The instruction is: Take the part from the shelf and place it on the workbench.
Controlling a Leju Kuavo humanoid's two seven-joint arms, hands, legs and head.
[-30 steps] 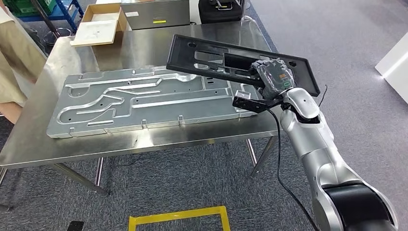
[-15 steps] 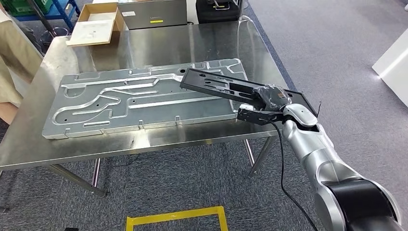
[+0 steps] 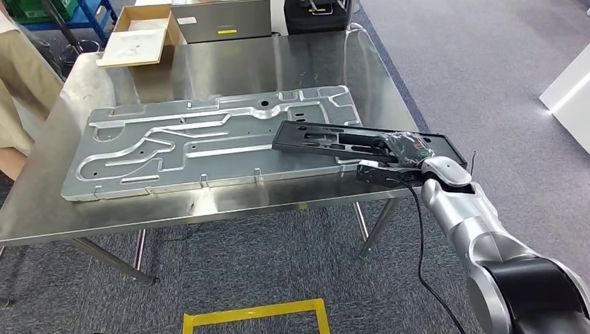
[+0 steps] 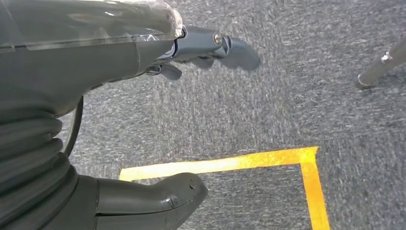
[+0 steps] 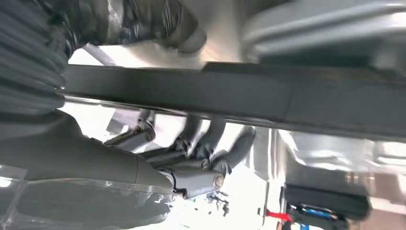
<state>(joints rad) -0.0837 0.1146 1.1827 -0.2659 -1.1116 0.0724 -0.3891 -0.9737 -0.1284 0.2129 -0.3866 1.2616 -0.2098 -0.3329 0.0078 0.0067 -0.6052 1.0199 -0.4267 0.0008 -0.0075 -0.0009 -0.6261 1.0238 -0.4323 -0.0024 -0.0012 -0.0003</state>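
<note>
Gripping: the right hand (image 3: pixel 407 149) clamps the near right end of the black part (image 3: pixel 334 139), thumb on one face and fingers (image 5: pixel 210 143) curled under the other, as the right wrist view shows.
Part position: it lies low across the right end of the silver stamped panel (image 3: pixel 195 142), its right end reaching past the counter (image 3: pixel 229 69) edge; whether it rests on the panel I cannot tell.
Part look: flat, long, matte black, with a raised rim and several slots and cut-outs.
Edges: the panel's long near side runs close to the counter's front edge; bare steel lies behind it, up to a cardboard box (image 3: pixel 139 35) at the far left corner.
Left hand (image 4: pixel 210 48): hangs over grey carpet near a yellow tape line (image 4: pixel 230 163), fingers apart, holding nothing.
Bystander: a person's beige sleeve (image 3: pixel 24 76) at the counter's left end.
</note>
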